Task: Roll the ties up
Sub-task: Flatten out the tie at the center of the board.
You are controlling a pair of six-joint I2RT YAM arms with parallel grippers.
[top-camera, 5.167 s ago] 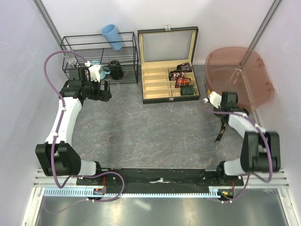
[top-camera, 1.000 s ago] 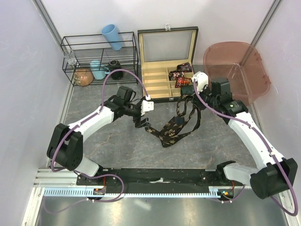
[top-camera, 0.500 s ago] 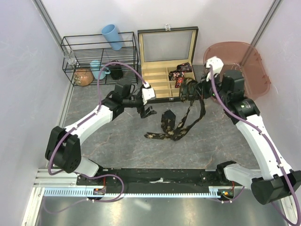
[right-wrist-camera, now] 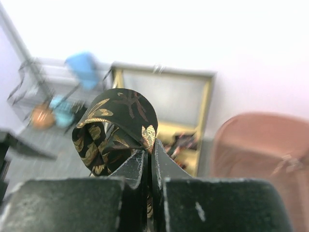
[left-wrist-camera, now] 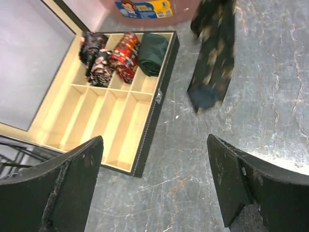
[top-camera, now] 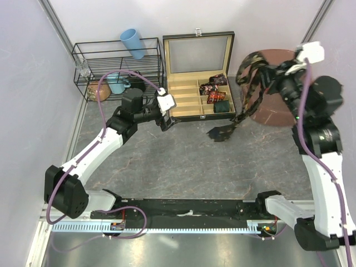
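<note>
Right pincer (right-wrist-camera: 148, 163) is shut tight on the dark gold-print tie (right-wrist-camera: 117, 126), held up high over by the pink tub (top-camera: 289, 83). Rest of it dangles, low end down near the table (top-camera: 167, 161), just beside the box (top-camera: 183, 105). Left pincer (left-wrist-camera: 154, 193) is wide open w/ nothing in it, hovering in front of the box. 4 rolled ties (left-wrist-camera: 123, 55) sit in the box's far-right compartments.

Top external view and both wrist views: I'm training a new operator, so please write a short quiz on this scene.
1. True or false: the right tool is shut on the dark fabric tie with gold leaf print.
2. How many rolled ties lie in the open wooden compartment box? A two, B four, C six.
3. Fill in: the left tool is ___ and holds nothing.
Key: 1 true; 2 B; 3 open.
</note>
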